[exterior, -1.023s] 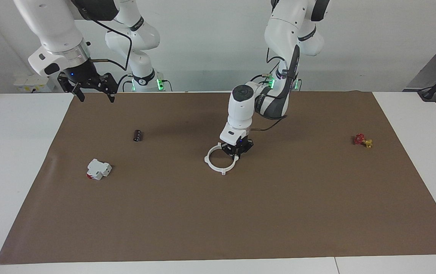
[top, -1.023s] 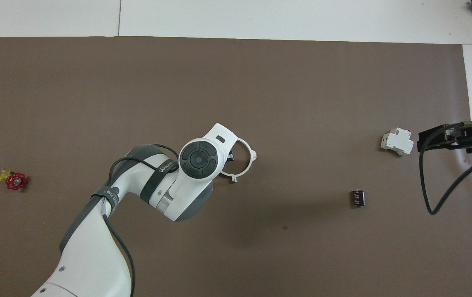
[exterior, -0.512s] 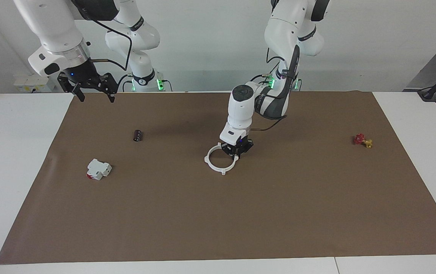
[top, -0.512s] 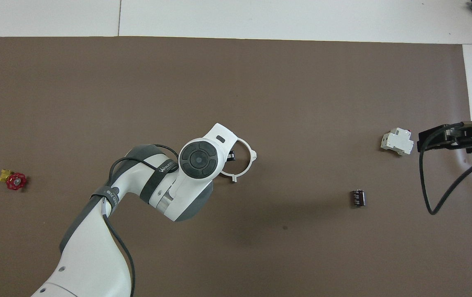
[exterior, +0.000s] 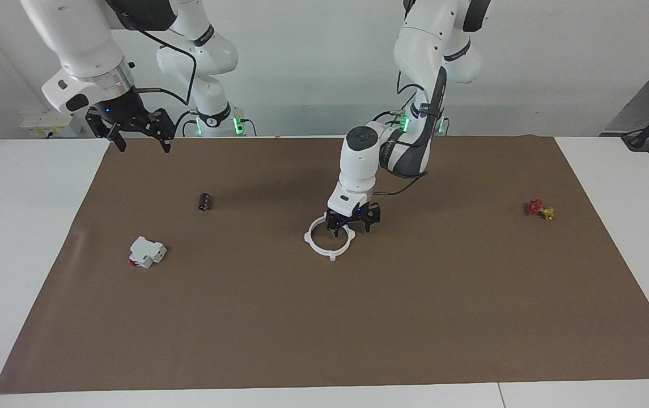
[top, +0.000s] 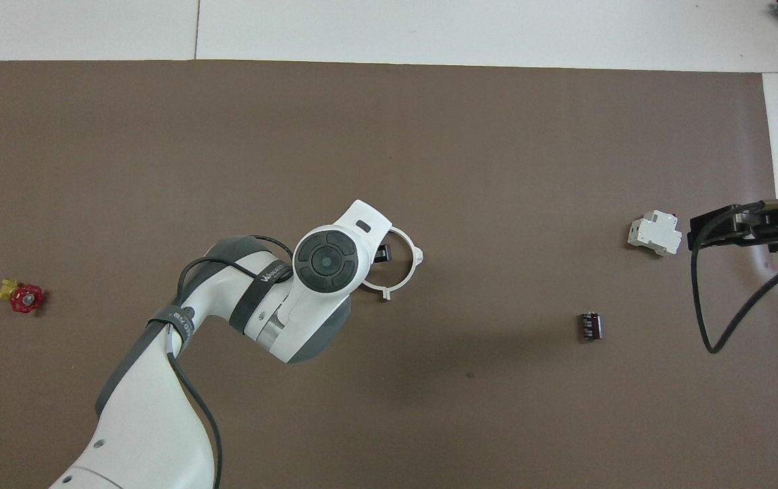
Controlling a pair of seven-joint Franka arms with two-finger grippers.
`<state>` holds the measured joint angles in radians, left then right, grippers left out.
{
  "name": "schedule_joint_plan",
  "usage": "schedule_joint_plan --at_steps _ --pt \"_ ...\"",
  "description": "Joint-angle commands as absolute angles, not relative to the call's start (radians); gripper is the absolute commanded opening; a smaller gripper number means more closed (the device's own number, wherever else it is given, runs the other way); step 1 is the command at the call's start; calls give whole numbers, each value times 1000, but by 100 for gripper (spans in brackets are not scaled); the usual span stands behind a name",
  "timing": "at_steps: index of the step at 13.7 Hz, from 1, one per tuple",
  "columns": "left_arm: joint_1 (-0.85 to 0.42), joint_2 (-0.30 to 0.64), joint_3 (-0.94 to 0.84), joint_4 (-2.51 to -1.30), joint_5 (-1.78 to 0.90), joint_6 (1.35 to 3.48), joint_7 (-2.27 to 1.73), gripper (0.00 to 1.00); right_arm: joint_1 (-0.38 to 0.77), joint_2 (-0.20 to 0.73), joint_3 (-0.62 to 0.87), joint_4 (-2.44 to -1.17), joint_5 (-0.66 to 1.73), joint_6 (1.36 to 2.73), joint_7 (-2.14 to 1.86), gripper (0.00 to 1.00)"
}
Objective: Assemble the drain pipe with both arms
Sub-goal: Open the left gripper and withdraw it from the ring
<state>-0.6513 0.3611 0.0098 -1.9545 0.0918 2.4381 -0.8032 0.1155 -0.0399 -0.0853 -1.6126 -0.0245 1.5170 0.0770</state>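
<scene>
The drain pipe (exterior: 315, 247) lies flat on the brown mat as one closed white ring with small outward tabs, near the mat's middle. It also shows in the overhead view (top: 408, 274). My left gripper (exterior: 351, 226) points down over the ring's rim on the side toward the left arm's end. It is open, with one finger inside the ring and one outside, and holds nothing. In the overhead view the left wrist hides most of it; one finger (top: 382, 255) shows. My right gripper (exterior: 140, 141) waits open and raised over the mat's edge at the right arm's end.
A blocky white-and-red part (exterior: 147, 252) and a small black cylinder (exterior: 205, 202) lie toward the right arm's end. A small red-and-yellow valve (exterior: 539, 209) lies toward the left arm's end. The brown mat (exterior: 324, 328) covers the white table.
My left gripper has opened its fingers and let go of the ring's rim. The ring stays where it was. The right arm has not moved.
</scene>
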Motion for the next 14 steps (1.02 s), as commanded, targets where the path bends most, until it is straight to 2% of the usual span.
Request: schedule_joint_plan --at_steps 1,7,14 --pt "-620 296 21 -1963 114 2366 -792 100 110 -57 -83 -1629 -8 1531 60 100" --pt "-480 169 17 -1973 101 2205 -567 100 110 -57 -83 -1629 -8 1531 60 100" --pt "-215 34 18 -1970 -34 1972 -97 100 110 -57 -84 -1629 -8 1531 60 100"
